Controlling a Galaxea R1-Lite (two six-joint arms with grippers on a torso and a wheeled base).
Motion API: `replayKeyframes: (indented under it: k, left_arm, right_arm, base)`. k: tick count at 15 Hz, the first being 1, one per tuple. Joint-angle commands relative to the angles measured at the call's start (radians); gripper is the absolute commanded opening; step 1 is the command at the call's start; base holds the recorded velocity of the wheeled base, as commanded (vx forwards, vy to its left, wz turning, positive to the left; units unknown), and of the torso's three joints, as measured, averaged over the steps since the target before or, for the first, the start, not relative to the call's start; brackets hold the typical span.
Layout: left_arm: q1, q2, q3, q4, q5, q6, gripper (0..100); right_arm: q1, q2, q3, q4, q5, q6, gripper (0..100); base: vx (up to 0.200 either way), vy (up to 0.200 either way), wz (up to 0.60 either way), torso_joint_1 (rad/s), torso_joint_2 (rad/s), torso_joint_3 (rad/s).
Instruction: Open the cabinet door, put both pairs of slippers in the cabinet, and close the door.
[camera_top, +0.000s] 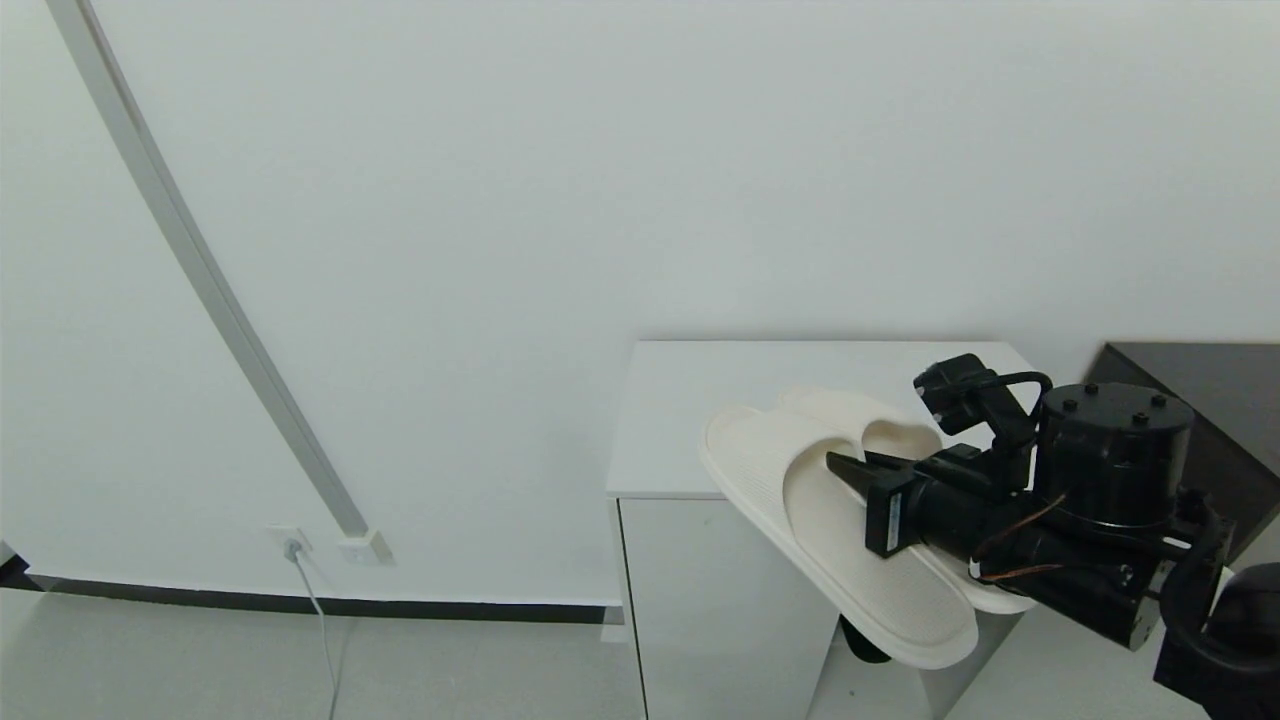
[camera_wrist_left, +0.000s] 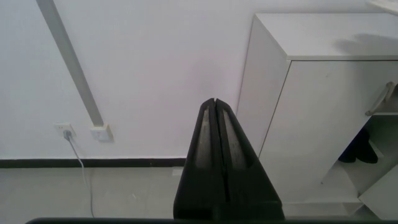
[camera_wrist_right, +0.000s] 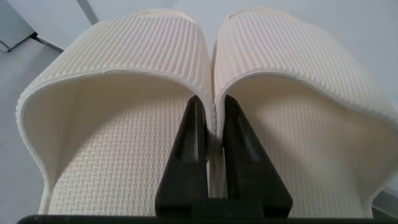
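Currently, with the right gripper (camera_top: 848, 466) pinching the adjoining strap edges of the cream slippers (camera_top: 760, 460) in the air in front of the white cabinet (camera_top: 680, 420) at right, and the left gripper (camera_wrist_left: 214, 106) pressed together empty, carry the pair level inside without loosening.

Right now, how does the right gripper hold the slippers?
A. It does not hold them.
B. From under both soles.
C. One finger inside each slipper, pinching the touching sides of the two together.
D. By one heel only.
C: the right gripper has one finger inside each of the slippers, with their touching sides clamped between the fingers.
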Motion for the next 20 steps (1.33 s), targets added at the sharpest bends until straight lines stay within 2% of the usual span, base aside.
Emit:
replayKeyframes:
  k: [1,5,15,17,20]
  left_arm:
    - [0.0,0.001,0.0,0.0,0.0,-0.001,0]
    - [0.0,0.001,0.0,0.0,0.0,-0.001,0]
    - [0.0,0.001,0.0,0.0,-0.002,-0.004,0]
    - [0.0,0.001,0.0,0.0,-0.002,-0.005,0]
    - [0.0,0.001,0.0,0.0,-0.002,-0.004,0]
  right_arm:
    - [0.003,-0.002,-0.002,0.009,-0.001,0.0,0]
    - [0.018,-0.006,-0.004,0.02,-0.004,0.0,0]
    - [0.03,-0.022,0.03,0.048,0.008,-0.04,0]
    - [0.024,-0.046,0.057,0.046,0.076,-0.047,0]
    - [0.024,-0.063,0.073,0.046,0.088,-0.064,0]
  base:
    - [0.0,0.0,0.0,0.0,0.0,0.0]
    - [0.0,0.0,0.0,0.0,0.0,0.0]
    - [-0.2,0.0,0.0,0.001,0.0,0.001]
    - [0.0,0.0,0.0,0.0,0.0,0.0]
    - [0.0,0.0,0.0,0.0,0.0,0.0]
